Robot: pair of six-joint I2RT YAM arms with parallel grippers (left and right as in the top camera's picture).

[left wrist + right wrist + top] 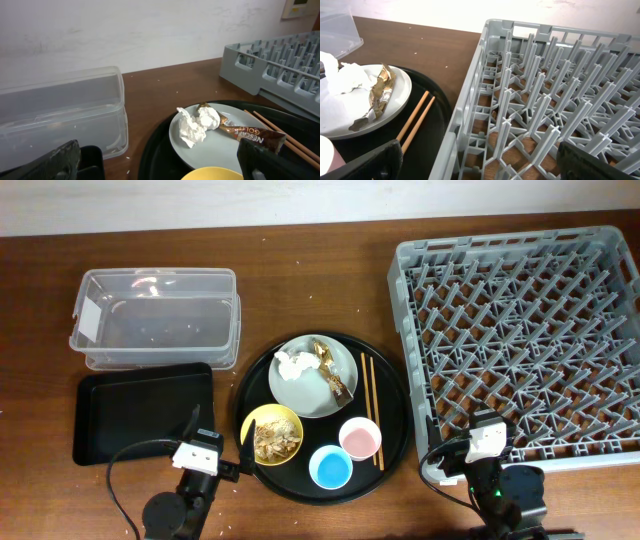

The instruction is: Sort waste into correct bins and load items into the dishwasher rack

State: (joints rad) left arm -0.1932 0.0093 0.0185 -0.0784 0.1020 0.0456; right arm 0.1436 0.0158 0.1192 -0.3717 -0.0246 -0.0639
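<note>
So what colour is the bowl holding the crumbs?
The bowl is yellow, clearest in the overhead view.

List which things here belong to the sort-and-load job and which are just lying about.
Job: tissue, wrapper, food scraps, clear tub, black rectangular tray, plate, yellow bowl, pink cup, blue cup, chopsticks, rack.
Lying about: round black tray.

The left arm (193,483) and right arm (490,476) were matte black with tapered black fingers (62,161). Behind the fingers each bore a white block (196,450) and a thin looping black cable (120,465).
</note>
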